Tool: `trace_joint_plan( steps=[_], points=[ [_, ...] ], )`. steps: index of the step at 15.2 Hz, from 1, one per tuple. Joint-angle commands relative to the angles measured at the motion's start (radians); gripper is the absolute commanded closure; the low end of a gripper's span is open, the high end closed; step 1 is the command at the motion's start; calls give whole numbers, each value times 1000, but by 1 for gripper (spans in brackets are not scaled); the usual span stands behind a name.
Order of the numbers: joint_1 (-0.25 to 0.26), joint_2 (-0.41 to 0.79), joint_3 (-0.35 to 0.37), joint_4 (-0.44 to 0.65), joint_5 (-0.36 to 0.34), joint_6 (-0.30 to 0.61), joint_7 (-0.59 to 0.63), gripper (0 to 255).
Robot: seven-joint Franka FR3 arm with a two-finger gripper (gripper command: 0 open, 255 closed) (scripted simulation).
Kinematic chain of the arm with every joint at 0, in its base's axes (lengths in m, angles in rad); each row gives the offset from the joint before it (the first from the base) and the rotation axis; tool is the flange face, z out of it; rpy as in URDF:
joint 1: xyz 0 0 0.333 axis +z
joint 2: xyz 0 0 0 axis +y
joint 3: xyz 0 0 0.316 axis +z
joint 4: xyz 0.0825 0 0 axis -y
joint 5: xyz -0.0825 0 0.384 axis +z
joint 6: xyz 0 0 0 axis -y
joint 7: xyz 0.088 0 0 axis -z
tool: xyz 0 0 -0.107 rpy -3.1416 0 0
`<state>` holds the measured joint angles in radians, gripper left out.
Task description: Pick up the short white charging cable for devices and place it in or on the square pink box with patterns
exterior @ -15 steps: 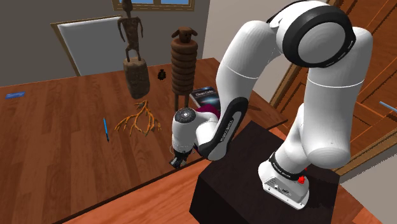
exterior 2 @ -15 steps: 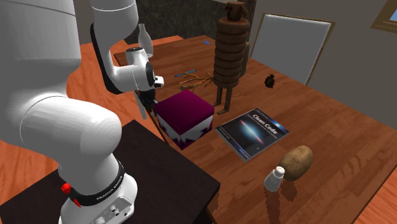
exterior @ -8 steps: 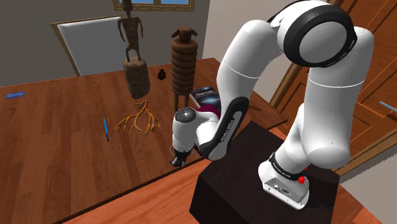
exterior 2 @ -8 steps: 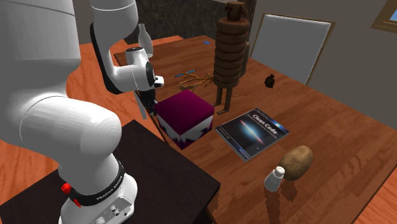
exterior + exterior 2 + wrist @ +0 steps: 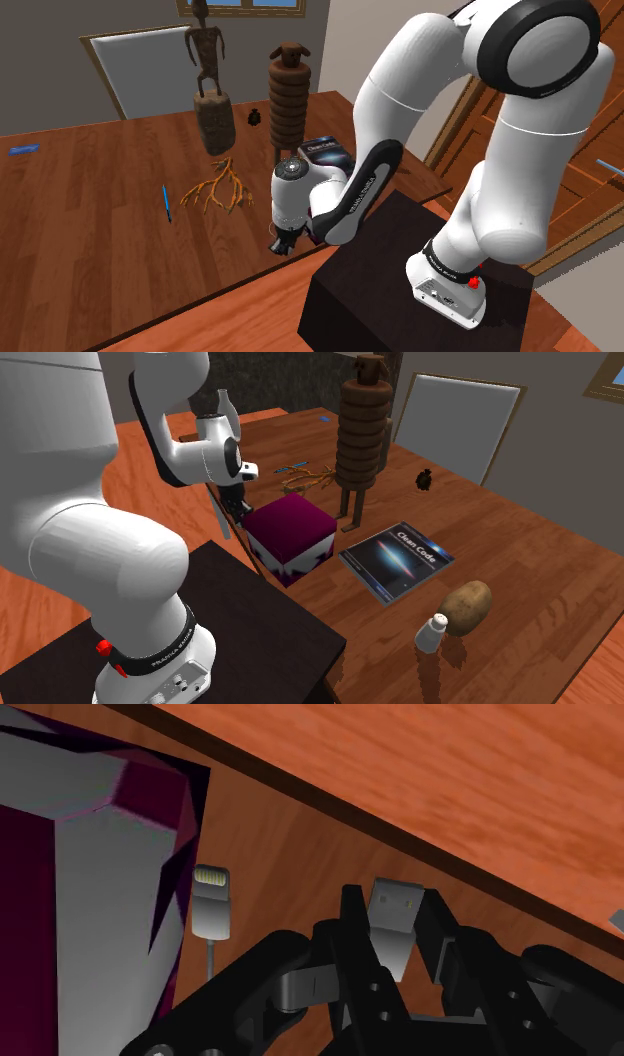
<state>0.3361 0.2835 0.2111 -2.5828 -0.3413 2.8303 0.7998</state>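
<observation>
The black two-finger pincer (image 5: pixel 392 922) is closed on the short white charging cable (image 5: pixel 210 959), clasping its wide flat USB plug (image 5: pixel 392 902) between the fingertips, with the plug's metal end poking out past them. The thin cord runs back under the hand, and the cable's smaller plug (image 5: pixel 212 896) hangs free next to the patterned wall of the square magenta-pink box with white markings (image 5: pixel 290 530). Whether that loose end touches the box cannot be told. In the second exterior view the pincer (image 5: pixel 238 510) is low at the box's left corner, by the edge of the brown wooden tabletop (image 5: pixel 520 562).

The cable looks very light and limp, so only the gripped plug will go where the hand goes, and the free end will probably swing and trail. The rigid plug body is the sensible place to hold, since the cord itself is thin and would likely slip or kink. The plug is smooth and only partly between the fingers, so a jerky lift might let it twist out. The dangling end could also catch on the box rim on the way over.
</observation>
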Motion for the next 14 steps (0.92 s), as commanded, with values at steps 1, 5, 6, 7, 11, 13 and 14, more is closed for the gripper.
trace_joint_plan(
  steps=[1,5,6,7,11,13,14],
  points=[
    [-18,-34,22,-9,30,-25,-25,255],
    [-43,-101,61,-21,94,-76,-75,255],
    [-47,-117,69,-23,110,-89,-87,255],
    [-51,-134,76,-25,127,-103,-99,255],
    [-60,-199,97,-29,188,-158,-146,255],
    [-62,-231,104,-30,216,-187,-167,255],
    [-62,-247,106,-30,229,-202,-176,255]
  ],
)
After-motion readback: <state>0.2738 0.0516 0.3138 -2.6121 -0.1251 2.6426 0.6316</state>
